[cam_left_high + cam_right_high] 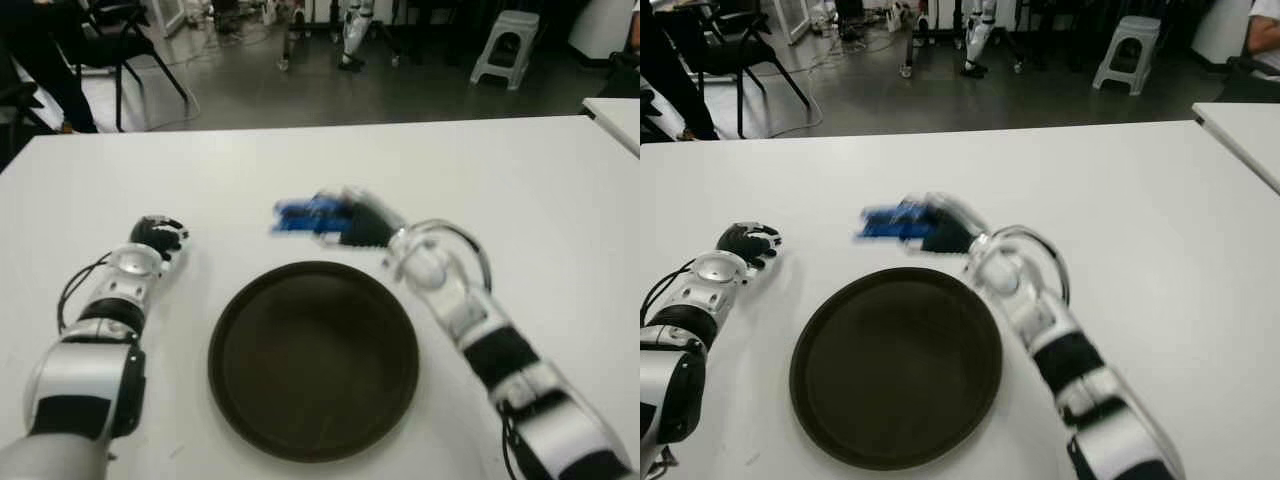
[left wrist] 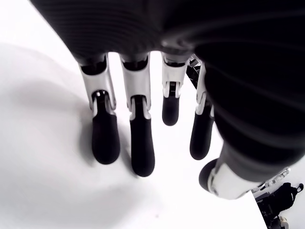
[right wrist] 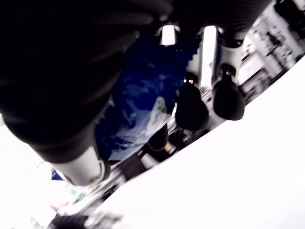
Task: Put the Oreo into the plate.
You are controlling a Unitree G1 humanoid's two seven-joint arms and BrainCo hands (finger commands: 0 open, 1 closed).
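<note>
Fingers (image 3: 190,107) of the right hand (image 1: 362,225) curl around the blue Oreo packet (image 1: 300,215); in the right wrist view the packet sits between thumb and fingers, against the palm. Packet sticks out of the hand toward the robot's left, blurred, just beyond the far rim of the plate (image 1: 232,375), above the white table (image 1: 520,190). Plate: dark, round, nothing in it. Left hand (image 1: 157,238) shows to the left of the plate, fingers (image 2: 106,138) spread and straight over the table, holding nothing.
</note>
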